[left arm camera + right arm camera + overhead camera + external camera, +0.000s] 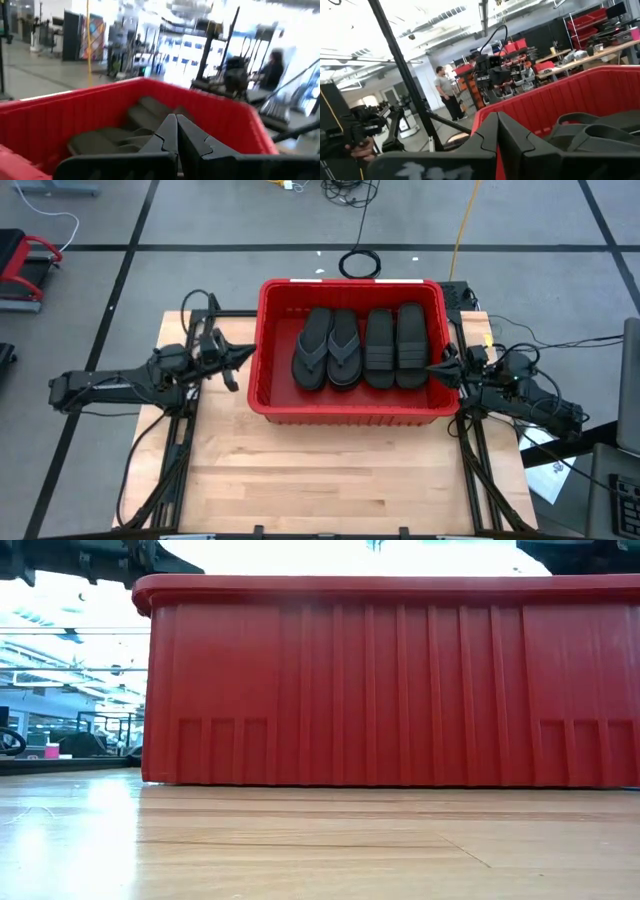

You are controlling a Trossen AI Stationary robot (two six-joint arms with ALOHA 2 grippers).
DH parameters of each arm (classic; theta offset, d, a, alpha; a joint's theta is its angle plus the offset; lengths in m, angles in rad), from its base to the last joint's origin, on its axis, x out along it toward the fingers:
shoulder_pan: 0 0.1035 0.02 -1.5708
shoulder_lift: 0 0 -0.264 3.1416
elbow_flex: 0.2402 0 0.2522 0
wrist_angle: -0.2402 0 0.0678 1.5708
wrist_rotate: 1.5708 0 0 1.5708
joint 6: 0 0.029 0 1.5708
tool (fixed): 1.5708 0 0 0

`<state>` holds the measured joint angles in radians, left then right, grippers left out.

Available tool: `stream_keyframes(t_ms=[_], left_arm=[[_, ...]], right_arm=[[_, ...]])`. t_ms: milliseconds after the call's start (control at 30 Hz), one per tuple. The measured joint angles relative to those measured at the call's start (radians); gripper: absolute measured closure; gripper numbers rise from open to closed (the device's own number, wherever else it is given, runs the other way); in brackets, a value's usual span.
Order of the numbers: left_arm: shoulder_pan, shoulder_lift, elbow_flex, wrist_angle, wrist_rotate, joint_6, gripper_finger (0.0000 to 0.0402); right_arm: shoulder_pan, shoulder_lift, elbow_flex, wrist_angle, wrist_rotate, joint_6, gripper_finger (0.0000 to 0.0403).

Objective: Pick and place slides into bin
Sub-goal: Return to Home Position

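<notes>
Left claw (pixel 240 361), fingers pressed together and holding nothing, tip just beside the left rim of the red bin (pixel 350 284). Right claw (pixel 436 368) likewise pressed together and empty, tip reaching in over the right rim; contact with the rim not clear. Inside the ribbed-walled, thick-rimmed plastic tub, four flat black rubber sandals side by side: two thong-strap slides (pixel 313 350) toward the left, two wide-band slides (pixel 380 350) toward the right. Bin at the far middle of the light wooden surface (pixel 330 475), back rim near the far edge. Bare planks open from the front wall to the near edge; narrower strips on either side, taken up by the arms. Beyond, a workshop floor and a person (pixel 445 90) standing.
</notes>
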<state>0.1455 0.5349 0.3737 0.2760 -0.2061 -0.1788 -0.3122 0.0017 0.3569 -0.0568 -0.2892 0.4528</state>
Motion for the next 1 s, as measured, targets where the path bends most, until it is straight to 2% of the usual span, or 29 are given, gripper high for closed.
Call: stream_keyframes(t_ms=[133, 267, 367, 467, 600, 733, 1000], left_arm=[[-0.024, 0.010, -0.108, 0.287, 0.001, -0.029, 0.0401], [-0.037, -0.012, -0.175, 0.377, 0.005, -0.078, 0.0401], [-0.052, -0.033, -0.176, 0.360, 0.000, -0.099, 0.0401], [-0.074, -0.047, -0.124, 0.316, 0.001, -0.037, 0.0401], [-0.091, -0.061, -0.024, 0.141, 0.004, 0.044, 0.0401], [-0.091, -0.059, 0.026, -0.026, 0.000, 0.043, 0.0401], [-0.091, -0.050, 0.027, -0.034, 0.020, -0.030, 0.0401]], right_arm=[[0.000, 0.000, 0.000, -0.028, 0.002, -0.027, 0.0403], [-0.001, 0.000, 0.000, -0.055, 0.025, -0.031, 0.0403], [-0.001, 0.000, 0.000, -0.051, 0.033, -0.033, 0.0403], [-0.001, 0.000, 0.000, -0.043, 0.054, -0.036, 0.0403], [-0.001, 0.000, 0.000, -0.024, 0.056, -0.054, 0.0403], [-0.001, 0.000, 0.000, -0.024, 0.054, -0.054, 0.0403], [-0.001, 0.000, 0.000, -0.030, 0.054, -0.080, 0.0403]])
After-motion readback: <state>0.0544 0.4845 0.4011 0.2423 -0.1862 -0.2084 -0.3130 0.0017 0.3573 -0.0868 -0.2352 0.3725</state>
